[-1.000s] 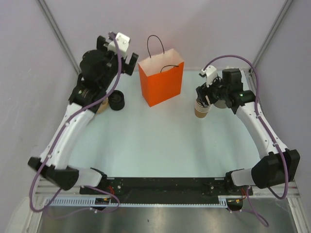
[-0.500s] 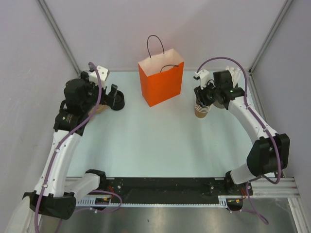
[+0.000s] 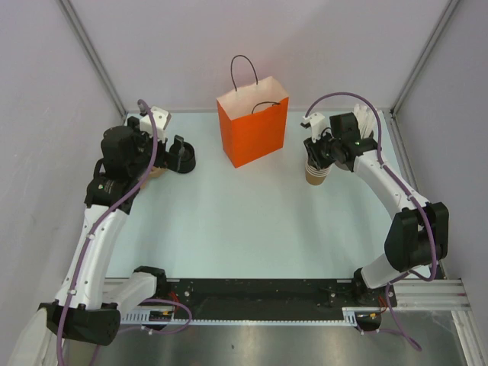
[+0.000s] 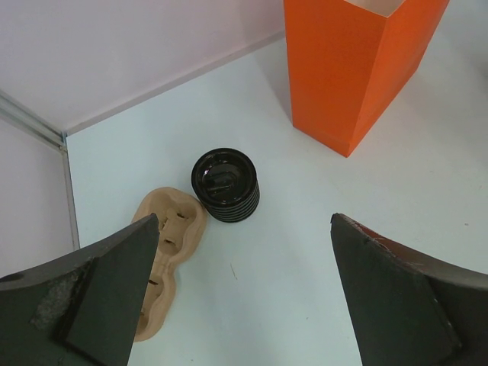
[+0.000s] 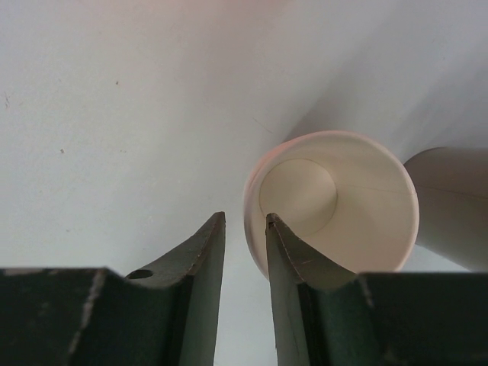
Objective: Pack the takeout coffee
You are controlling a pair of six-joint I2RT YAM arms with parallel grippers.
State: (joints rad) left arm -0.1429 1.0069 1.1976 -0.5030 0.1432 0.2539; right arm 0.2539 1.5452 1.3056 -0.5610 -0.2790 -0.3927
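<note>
A tan paper cup with a pale inside stands at the right. My right gripper comes down over its rim. One finger is inside the cup and the other outside. The jaws are narrow, with a slit left between the outer finger and the cup wall. Black lids sit in a ribbed stack at the left. My left gripper hovers wide open above the table just in front of them, holding nothing.
An orange paper bag with black handles stands open at the back middle. A tan moulded cup carrier lies left of the lids. A pale cylinder stands right beside the cup. Walls close off the left, the right and the back.
The right jaws have narrowed around the cup's wall. The left arm swung down and left from the back corner to over the lids, then held still.
</note>
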